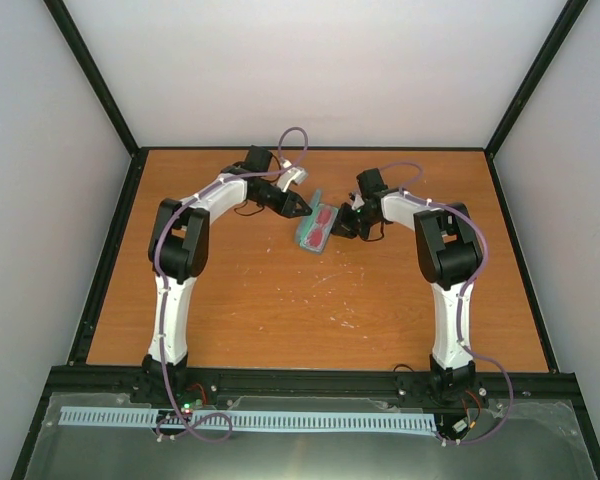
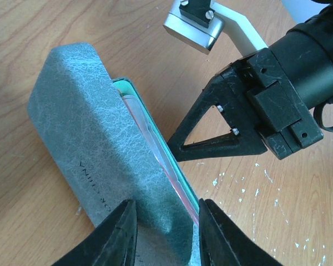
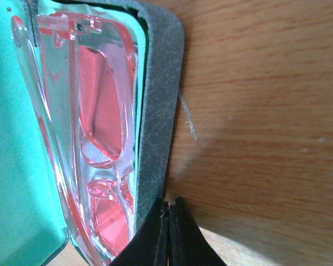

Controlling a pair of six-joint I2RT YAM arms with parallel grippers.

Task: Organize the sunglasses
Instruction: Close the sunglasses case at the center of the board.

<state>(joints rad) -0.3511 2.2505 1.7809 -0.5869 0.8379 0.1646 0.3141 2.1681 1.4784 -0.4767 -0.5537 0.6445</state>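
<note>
From the top view, both arms reach to the far middle of the tabletop [image 1: 280,300], meeting at an open glasses case [image 1: 306,236]. The reddish sunglasses [image 1: 323,221] lie inside it. The left end effector [image 1: 302,208] sits at the case's far left side and the right end effector [image 1: 342,228] just beside its right edge.

In the left wrist view, the left end effector [image 2: 167,233] is spread, its fingers [image 2: 125,235] astride the near end of the blue-grey textured case [image 2: 83,138]; whether they press on it I cannot tell. A pink strip of the sunglasses [image 2: 159,148] shows along the teal edge. The right end effector [image 2: 178,148] points its black tip at that edge.

In the right wrist view, the translucent pink sunglasses [image 3: 100,111] rest folded in the case against its teal lining [image 3: 16,166]. The right end effector [image 3: 167,209] is pressed together – only a thin slit between the fingers – with its tip at the grey rim [image 3: 155,111].
</note>
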